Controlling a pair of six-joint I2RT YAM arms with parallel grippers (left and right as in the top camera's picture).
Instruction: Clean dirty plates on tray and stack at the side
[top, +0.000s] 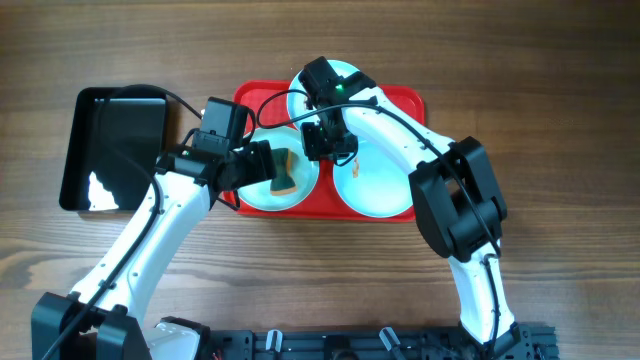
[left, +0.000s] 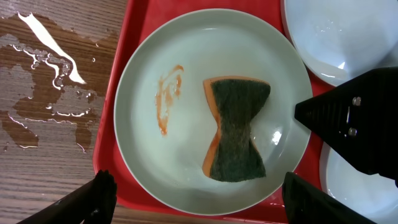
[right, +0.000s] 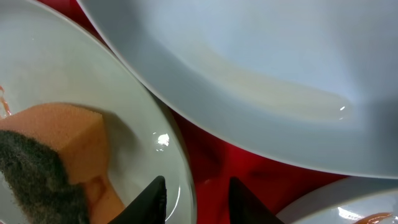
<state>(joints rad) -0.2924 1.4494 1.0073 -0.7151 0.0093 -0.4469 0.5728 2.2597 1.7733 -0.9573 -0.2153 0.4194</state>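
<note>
Your right gripper (right: 198, 200) holds its jaws slightly apart astride the rim of the smudged plate (left: 186, 155) at its 3 o'clock side, just beside the neighbouring plate (right: 261, 74). Your left gripper (left: 202, 202) hangs above with jaws wide apart and empty. Pinch and lift here and you risk knocking that neighbour or tipping the sponge (left: 236, 130) off. The plate lies flat, face up, at 8 o'clock on the red tray (top: 326, 210); being round, it has no long axis, while the sponge runs 12 to 6 in the left wrist view.

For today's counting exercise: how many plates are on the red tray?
3. One plate, left on the tray, holds the sponge; a second plate lies right of it; a third plate, at the far edge, is partly under the right arm.
</note>
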